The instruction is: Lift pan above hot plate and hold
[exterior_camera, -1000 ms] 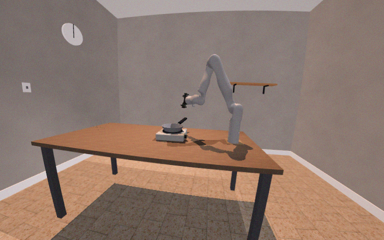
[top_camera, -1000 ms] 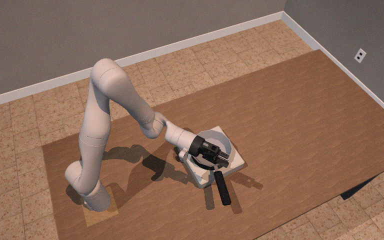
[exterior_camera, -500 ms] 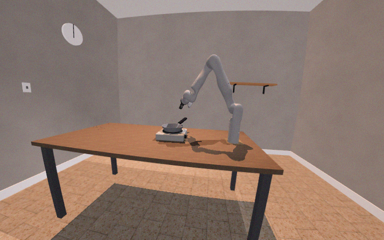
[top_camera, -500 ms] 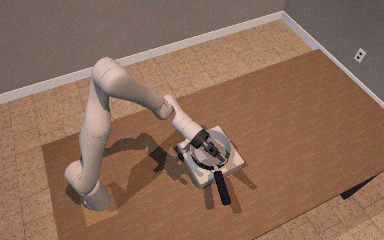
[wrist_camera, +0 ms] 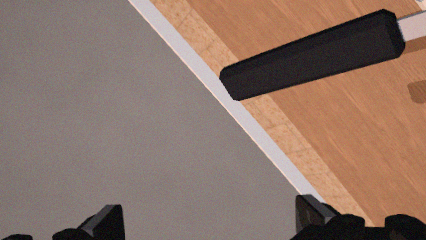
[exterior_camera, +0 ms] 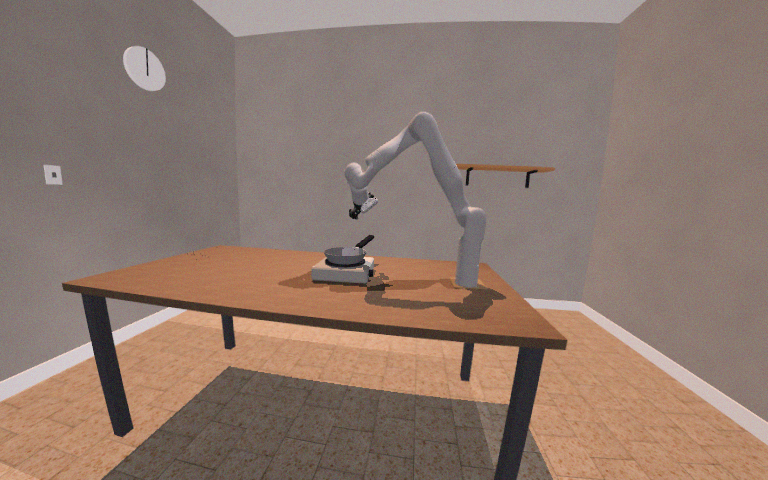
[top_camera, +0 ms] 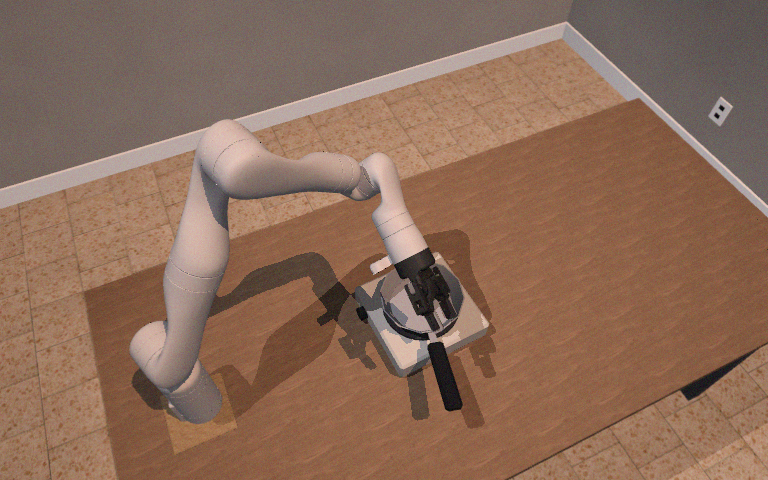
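A grey pan [top_camera: 393, 302] [exterior_camera: 344, 255] sits on the white hot plate [top_camera: 474, 325] [exterior_camera: 339, 274] on the wooden table [top_camera: 584, 237] [exterior_camera: 227, 279]. Its black handle [top_camera: 444, 377] [exterior_camera: 364, 240] [wrist_camera: 310, 55] sticks out past the plate over the table. My gripper [top_camera: 440, 310] [exterior_camera: 353, 214] [wrist_camera: 209, 220] is open and empty. It hangs in the air well above the pan, tilted downward. In the wrist view the handle lies at the upper right, far from my fingertips, and the pan's bowl is out of that view.
The hot plate has a dark knob [top_camera: 361, 313] on its side facing my arm's base [top_camera: 195, 398] [exterior_camera: 468, 267]. A wall shelf [exterior_camera: 504, 168] hangs behind the arm. The table edge and tiled floor [wrist_camera: 280, 130] show beyond the handle.
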You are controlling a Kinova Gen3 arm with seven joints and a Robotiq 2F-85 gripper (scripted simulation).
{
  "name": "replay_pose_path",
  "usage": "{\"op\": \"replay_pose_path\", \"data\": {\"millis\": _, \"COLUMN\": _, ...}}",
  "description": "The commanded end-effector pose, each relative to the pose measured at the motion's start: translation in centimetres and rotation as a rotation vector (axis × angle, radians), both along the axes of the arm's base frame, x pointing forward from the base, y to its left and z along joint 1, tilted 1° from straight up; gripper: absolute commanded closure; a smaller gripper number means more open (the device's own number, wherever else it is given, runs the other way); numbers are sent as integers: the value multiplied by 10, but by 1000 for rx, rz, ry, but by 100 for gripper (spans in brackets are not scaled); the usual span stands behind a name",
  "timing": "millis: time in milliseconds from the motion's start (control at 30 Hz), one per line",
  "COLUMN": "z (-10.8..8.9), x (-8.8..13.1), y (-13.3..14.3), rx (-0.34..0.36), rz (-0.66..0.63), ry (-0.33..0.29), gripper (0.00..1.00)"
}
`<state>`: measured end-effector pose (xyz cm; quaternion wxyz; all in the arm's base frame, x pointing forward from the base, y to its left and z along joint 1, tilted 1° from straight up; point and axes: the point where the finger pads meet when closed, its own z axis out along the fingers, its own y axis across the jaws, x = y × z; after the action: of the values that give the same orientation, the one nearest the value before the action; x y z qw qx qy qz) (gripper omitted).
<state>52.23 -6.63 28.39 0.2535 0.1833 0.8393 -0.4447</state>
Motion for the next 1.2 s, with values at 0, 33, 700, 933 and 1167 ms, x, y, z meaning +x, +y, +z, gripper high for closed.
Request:
{"op": "replay_pose_path", "data": {"millis": 0, "z": 0, "x": 8, "y": -3, "rx": 77, "rz": -90, "ry": -38, "gripper": 0}}
{"op": "replay_pose_path", "data": {"millis": 33, "z": -3, "x": 7, "y": -3, "rx": 112, "rz": -125, "ry": -49, "gripper": 0}}
{"op": "replay_pose_path", "data": {"millis": 700, "z": -44, "x": 7, "y": 11, "rx": 696, "rz": -706, "ry": -230, "gripper": 0}}
{"op": "replay_pose_path", "data": {"millis": 933, "z": -53, "x": 7, "y": 14, "rx": 818, "rz": -827, "ry": -267, "gripper": 0}}
{"op": "replay_pose_path", "data": {"millis": 1167, "z": -62, "x": 7, "y": 17, "rx": 948, "rz": -955, "ry": -307, "gripper": 0}}
